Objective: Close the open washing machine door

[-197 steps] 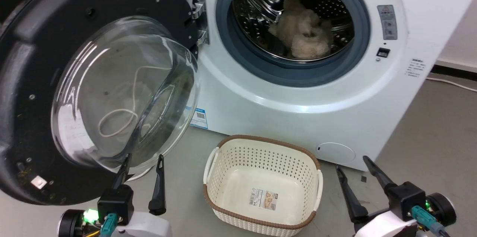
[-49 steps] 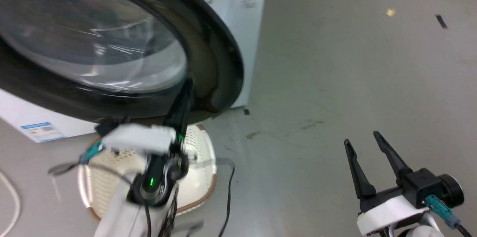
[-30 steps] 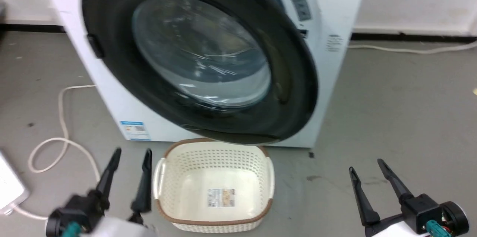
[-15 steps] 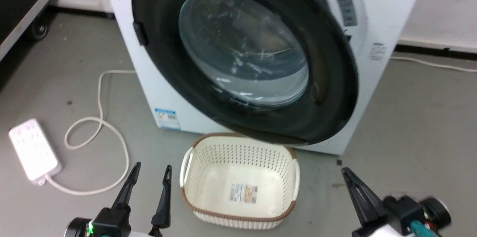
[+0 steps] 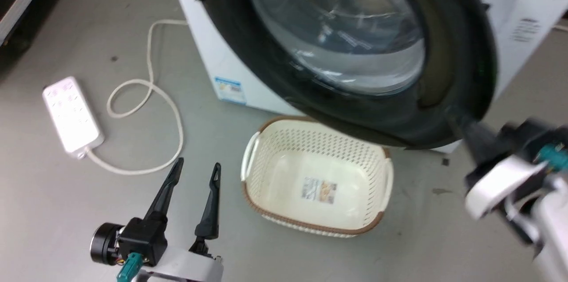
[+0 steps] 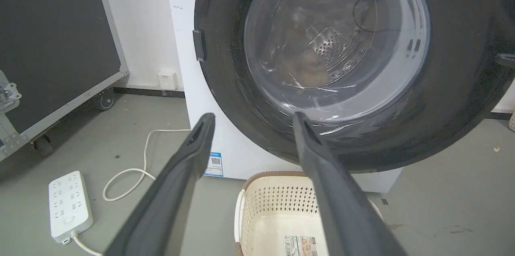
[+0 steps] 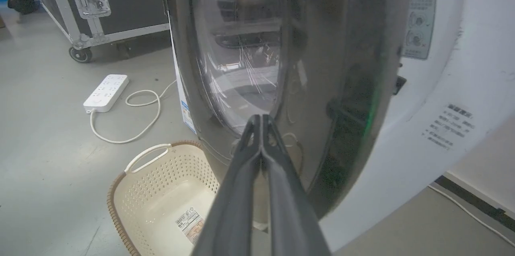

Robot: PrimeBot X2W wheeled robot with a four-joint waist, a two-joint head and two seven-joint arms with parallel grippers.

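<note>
Both empty, left tool [image 5: 198, 163] spread wide, right tool [image 7: 260, 118] closed by door [image 5: 230, 38]

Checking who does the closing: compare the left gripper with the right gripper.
The left gripper is open; the right gripper is shut. The left hangs over the floor beside the basket; the right points at the black-rimmed washing machine door. Both have long dark fingers.

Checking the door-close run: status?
Left end effector open, low over floor. Right end effector shut, tips at washing machine door rim. Door ajar. Basket on floor below it, seemingly clear of swing.
</note>
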